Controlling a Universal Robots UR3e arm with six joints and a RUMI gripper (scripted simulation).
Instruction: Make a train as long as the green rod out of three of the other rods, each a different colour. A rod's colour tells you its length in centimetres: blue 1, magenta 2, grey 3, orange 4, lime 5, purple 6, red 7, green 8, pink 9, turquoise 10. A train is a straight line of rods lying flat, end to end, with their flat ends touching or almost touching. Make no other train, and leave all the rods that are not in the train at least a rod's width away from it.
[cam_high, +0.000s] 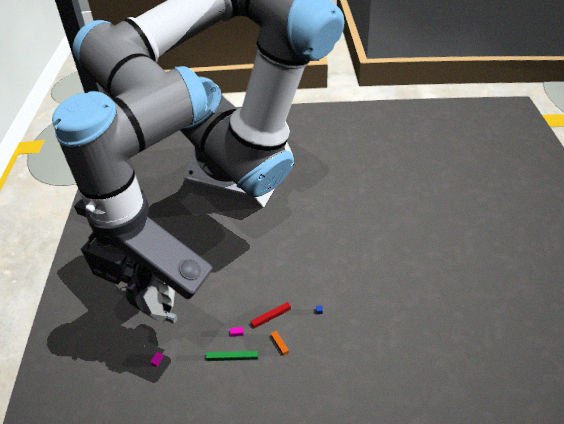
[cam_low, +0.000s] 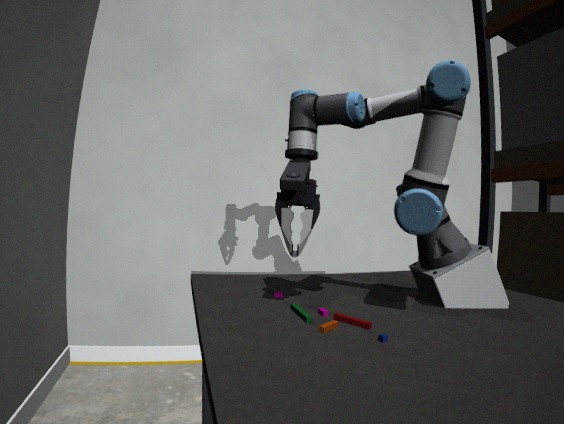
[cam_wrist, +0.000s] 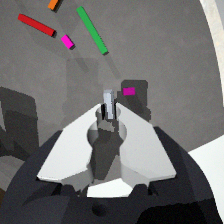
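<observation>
Carrying the grey rod (cam_high: 171, 318) (cam_low: 294, 254) (cam_wrist: 108, 99), first piece in hand
Grey is clenched in the gripper (cam_high: 170, 317) (cam_low: 294, 252) (cam_wrist: 109, 104), above the mat (cam_high: 400, 250) (cam_low: 400, 380) (cam_wrist: 165, 45); orange (cam_high: 280, 343) (cam_low: 328, 327) (cam_wrist: 53, 4) and blue (cam_high: 319, 310) (cam_low: 383, 338) lie apart, no train made. Likely next: lower grey flat in line with orange, leaving blue for the end, clear of red (cam_high: 270, 315) (cam_low: 352, 321) (cam_wrist: 36, 25) and green (cam_high: 232, 355) (cam_low: 301, 313) (cam_wrist: 92, 30).
</observation>
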